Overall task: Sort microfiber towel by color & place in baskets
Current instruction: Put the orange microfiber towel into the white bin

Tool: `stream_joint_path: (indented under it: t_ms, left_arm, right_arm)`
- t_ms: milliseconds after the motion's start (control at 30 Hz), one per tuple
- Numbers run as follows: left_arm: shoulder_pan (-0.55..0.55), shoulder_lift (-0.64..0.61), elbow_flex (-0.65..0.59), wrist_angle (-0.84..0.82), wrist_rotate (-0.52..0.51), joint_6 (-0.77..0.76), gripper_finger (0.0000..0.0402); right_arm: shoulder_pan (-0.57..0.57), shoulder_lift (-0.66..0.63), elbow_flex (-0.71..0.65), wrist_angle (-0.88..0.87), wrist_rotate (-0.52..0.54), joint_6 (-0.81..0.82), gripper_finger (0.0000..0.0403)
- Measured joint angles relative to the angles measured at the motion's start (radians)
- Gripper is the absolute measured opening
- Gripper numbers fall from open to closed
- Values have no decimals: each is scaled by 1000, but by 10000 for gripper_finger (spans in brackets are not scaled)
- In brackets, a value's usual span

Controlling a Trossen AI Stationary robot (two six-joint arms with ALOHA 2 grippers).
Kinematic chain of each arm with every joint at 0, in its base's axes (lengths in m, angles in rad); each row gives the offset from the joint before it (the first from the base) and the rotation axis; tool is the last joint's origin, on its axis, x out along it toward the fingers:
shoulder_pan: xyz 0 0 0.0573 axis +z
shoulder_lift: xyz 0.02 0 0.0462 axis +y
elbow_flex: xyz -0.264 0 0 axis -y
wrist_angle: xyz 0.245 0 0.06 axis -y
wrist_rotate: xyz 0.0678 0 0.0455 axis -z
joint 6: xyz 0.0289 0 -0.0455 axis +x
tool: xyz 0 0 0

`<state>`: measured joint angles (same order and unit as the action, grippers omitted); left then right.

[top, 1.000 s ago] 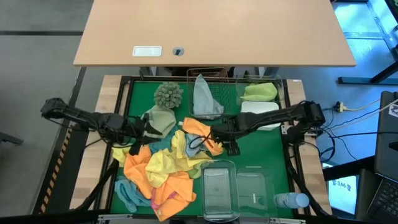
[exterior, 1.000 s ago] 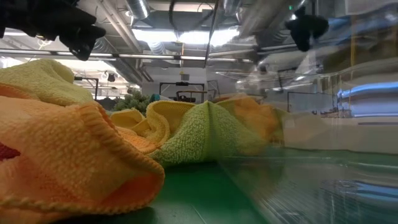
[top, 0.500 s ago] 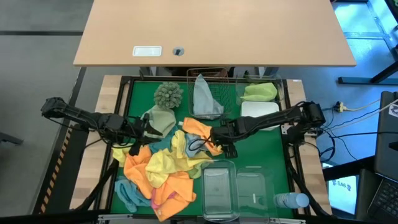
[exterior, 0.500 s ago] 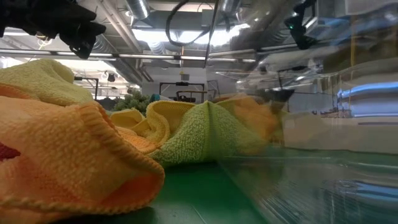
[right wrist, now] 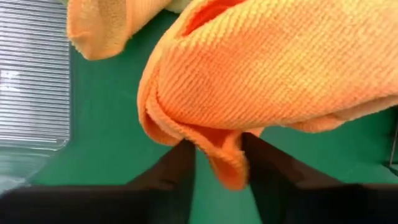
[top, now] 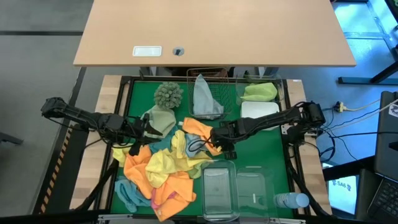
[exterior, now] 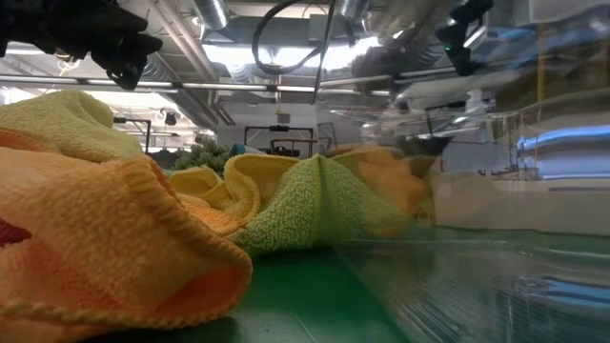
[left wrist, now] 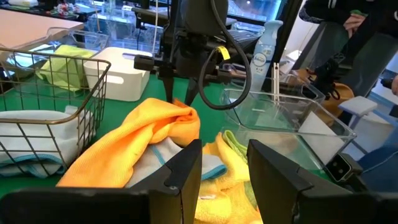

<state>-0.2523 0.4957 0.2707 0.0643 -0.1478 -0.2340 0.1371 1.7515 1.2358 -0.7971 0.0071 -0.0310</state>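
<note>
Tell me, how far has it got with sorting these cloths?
Early days. A grey-blue cloth lies in the wire basket and a lime one behind a white tray. The right gripper is pinching an orange cloth. Most of the pile remains, and the clear tubs are empty.

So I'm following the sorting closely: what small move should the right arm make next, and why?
Probably finish closing the right gripper, then lift. A fold of the orange microfiber towel sits between its jaws at the pile's edge, and the clear plastic tubs close by look empty, so raising it free of the pile comes first.
</note>
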Motion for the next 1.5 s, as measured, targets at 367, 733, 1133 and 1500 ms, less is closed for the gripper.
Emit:
stream_joint_path:
  t_ms: [367, 733, 1133, 1500]
  left_arm:
    - [0, 0, 0, 0, 0, 0, 124]
    - [0, 0, 0, 0, 0, 0, 124]
    - [0, 0, 1, 6, -70, 0, 124]
    - [1, 0, 1, 33, -80, 0, 124]
  right_arm:
    - [0, 0, 130, -132, -1, 26, 17]
    - [0, -67, 505, -521, -52, -33, 4]
    - [-2, -381, 570, -652, 181, 5, 3]
    - [-112, -617, 570, -643, 377, 53, 2]
